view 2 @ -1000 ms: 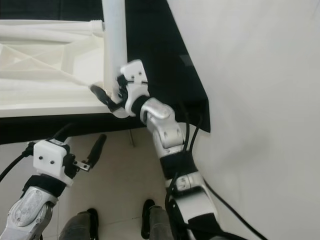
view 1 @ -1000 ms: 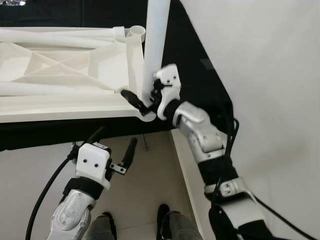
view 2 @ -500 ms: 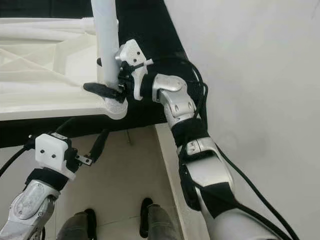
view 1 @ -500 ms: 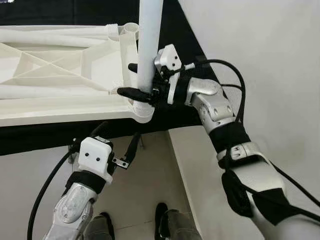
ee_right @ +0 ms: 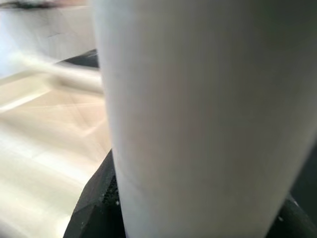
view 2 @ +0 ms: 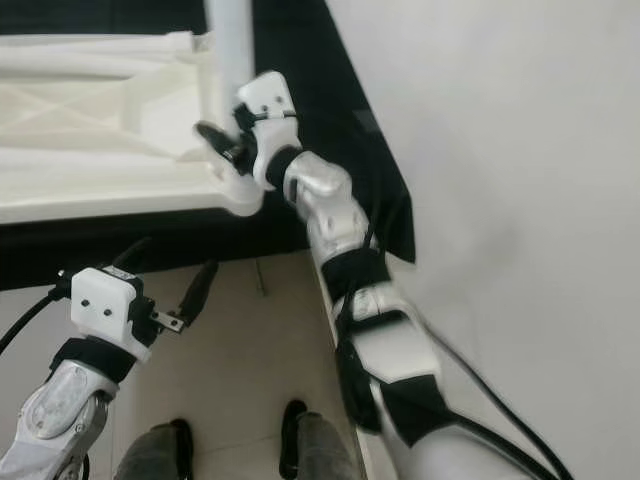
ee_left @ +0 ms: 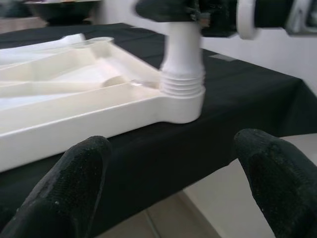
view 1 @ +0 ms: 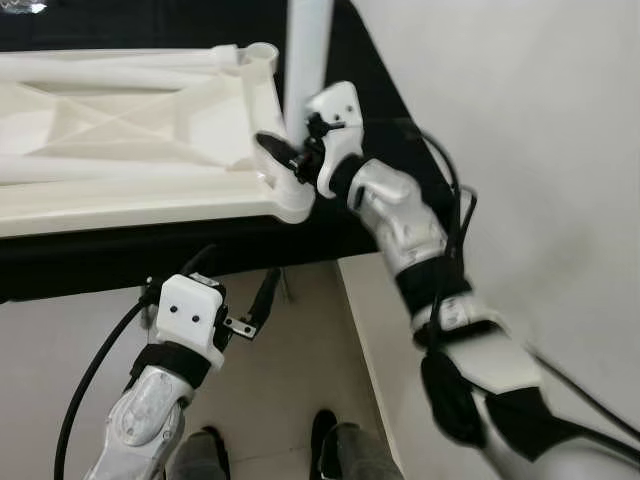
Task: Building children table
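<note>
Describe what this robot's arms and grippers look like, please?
Both arms are jointed silver metal with black bands and loose black cables running alongside. Each wrist carries a boxy white housing with small dark screw holes. The left gripper and right gripper each have two long black fingers with a rough, padded texture.

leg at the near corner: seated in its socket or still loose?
In the socket and upright: the white leg stands in the tabletop's corner socket, threads visible at its base. Right gripper clamps it. Fully tightened: cannot tell.
</note>
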`<state>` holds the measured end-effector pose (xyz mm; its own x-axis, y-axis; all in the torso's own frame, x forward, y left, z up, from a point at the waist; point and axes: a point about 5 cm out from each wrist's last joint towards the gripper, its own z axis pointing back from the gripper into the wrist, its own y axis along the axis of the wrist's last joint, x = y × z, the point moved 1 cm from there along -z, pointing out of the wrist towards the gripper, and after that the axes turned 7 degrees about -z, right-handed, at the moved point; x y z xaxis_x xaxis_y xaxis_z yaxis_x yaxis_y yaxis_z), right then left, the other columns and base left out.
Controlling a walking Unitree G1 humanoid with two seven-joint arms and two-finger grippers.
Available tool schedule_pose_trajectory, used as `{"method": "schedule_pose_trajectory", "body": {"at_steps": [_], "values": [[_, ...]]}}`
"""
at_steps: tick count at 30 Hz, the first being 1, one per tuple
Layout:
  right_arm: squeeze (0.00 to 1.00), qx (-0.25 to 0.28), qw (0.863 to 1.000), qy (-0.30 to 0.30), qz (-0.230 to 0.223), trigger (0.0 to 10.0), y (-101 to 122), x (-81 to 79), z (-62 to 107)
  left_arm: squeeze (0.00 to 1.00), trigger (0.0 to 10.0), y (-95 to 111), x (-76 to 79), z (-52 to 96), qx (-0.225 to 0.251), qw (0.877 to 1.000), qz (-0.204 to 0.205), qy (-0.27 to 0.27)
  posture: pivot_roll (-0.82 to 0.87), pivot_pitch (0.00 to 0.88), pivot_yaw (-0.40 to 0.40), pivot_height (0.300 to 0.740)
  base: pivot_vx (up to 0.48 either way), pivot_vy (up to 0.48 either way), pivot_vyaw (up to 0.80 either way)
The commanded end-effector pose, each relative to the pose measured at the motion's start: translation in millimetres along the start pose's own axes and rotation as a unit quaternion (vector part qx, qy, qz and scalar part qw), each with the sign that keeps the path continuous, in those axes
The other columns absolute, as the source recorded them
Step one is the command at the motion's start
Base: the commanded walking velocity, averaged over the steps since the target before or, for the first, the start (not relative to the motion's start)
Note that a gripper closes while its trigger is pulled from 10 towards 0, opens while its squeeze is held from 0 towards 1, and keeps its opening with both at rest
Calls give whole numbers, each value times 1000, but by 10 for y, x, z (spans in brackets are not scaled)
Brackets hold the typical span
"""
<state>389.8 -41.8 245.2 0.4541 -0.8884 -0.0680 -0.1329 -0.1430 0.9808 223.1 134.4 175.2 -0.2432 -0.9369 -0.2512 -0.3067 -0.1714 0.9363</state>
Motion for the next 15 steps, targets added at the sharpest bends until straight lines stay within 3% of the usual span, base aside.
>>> {"method": "schedule_pose_trajectory", "body": {"at_steps": [1, 5, 7, 8, 9, 10, 11, 13, 14, 15], "values": [[0, -97, 992, -81, -16, 0, -517, 156, 208, 0, 10000, -42, 0, 29, -15, 1000, 4, -3, 180, 253, -130, 740, 0, 0, 0], [0, -89, 993, -82, -17, 0, -504, 105, 199, 0, 10000, -46, -3, 26, -15, 1000, 4, -3, 173, 251, -129, 740, 0, 0, 0], [0, -82, 995, -58, -9, 0, -423, -24, 80, 0, 10000, -52, 17, 9, -16, 1000, 7, -9, 175, 246, -133, 740, 0, 0, 0], [0, -83, 995, -49, -4, 1255, -395, -67, 39, 0, 10000, -56, 21, 5, -16, 1000, 7, -10, 176, 246, -133, 740, 0, 0, 0], [0, -82, 995, -48, -2, 3529, -373, -84, 15, 0, 10000, -58, 20, 2, -17, 1000, 7, -10, 177, 245, -134, 740, 0, 0, 0], [0, -82, 995, -48, -2, 3529, -373, -84, 15, 0, 10000, -58, 20, 2, -17, 1000, 7, -10, 177, 245, -134, 740, 0, 0, 0], [0, -87, 996, -34, -3, 10000, -362, -125, -1, 0, 10000, -62, 12, 1, -19, 1000, 5, -9, 178, 245, -131, 740, 0, 0, 0], [0, -76, 997, -21, -20, 10000, -325, -161, -11, 0, 10000, -66, 0, -1, -21, 1000, 3, -7, 178, 245, -131, 740, 0, 0, 0], [1000, -46, 998, 7, -31, 10000, -223, -205, -1, 0, 10000, -88, -30, -13, -30, 1000, -4, 4, 176, 243, -129, 740, 0, 0, 0], [1000, -31, 999, 11, -38, 10000, -173, -203, 13, 0, 10000, -98, -41, -22, -34, 999, -6, 9, 175, 243, -128, 740, 0, 0, 0]]}}
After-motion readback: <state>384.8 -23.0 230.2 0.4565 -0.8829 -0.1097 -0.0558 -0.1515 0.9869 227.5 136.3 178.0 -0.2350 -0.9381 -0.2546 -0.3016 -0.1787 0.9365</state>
